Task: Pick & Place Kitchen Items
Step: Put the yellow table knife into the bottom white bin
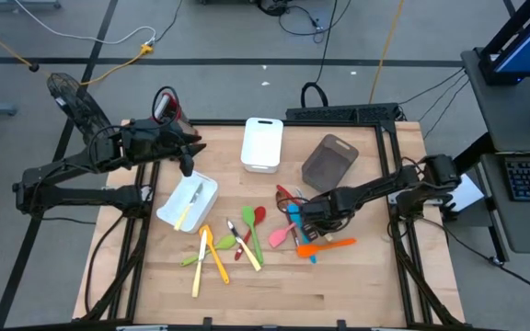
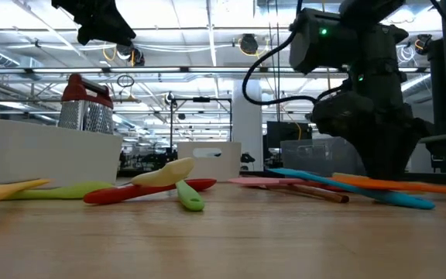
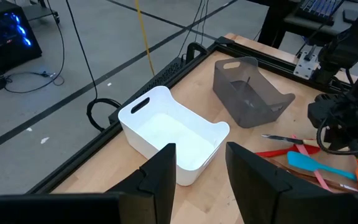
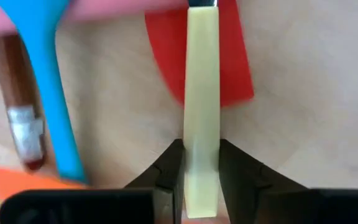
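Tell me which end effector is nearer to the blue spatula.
Right. The right end effector is directly beside the blue spatula, gripping a pale yellow handle; the left end effector hovers across the table.

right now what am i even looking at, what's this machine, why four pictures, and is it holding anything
It's a robot with two dark arms at a wooden table. One picture looks down from above, one looks level across the tabletop, and one comes from each wrist. Colourful utensils lie scattered, with two white bins and a grey bin. The right claw sits low, its fingers on either side of a pale yellow handle. The left claw is open and empty above the table, near a white bin.
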`<state>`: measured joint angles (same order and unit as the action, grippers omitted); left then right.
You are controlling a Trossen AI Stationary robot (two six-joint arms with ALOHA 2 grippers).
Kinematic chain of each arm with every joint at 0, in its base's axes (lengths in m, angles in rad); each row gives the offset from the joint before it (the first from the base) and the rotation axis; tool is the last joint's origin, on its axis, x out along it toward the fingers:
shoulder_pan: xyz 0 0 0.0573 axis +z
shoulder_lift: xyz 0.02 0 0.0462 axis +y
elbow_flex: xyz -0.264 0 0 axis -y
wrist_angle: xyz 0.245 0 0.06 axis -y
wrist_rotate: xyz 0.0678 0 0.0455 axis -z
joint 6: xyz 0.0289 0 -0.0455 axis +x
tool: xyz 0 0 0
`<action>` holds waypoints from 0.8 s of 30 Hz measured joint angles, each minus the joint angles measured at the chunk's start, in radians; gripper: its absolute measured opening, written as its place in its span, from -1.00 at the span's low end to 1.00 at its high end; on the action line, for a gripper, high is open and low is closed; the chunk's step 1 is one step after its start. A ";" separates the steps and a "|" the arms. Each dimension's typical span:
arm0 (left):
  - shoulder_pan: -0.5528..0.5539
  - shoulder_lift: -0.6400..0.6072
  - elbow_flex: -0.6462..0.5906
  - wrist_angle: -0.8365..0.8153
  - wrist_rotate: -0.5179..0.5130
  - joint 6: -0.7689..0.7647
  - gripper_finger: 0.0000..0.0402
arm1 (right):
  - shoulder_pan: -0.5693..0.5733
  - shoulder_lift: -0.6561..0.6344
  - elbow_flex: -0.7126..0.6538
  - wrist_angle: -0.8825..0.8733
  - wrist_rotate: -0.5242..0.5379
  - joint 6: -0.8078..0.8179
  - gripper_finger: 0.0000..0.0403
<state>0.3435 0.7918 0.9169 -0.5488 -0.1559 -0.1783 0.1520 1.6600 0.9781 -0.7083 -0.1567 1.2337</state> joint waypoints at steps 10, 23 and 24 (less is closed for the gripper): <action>-0.002 0.000 0.000 0.002 0.011 -0.055 -0.28 | 0.001 -0.230 0.002 0.081 0.026 0.011 -0.67; -0.002 0.000 0.000 0.165 0.253 -0.183 -0.28 | -0.076 -0.392 0.005 0.589 0.044 -0.199 -0.67; -0.002 0.000 0.000 0.186 0.274 -0.193 -0.28 | -0.087 -0.392 0.005 0.618 0.026 -0.221 -0.67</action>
<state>0.3416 0.7921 0.9169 -0.3625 0.1183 -0.3710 0.0647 1.2683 0.9829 -0.0906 -0.1310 1.0128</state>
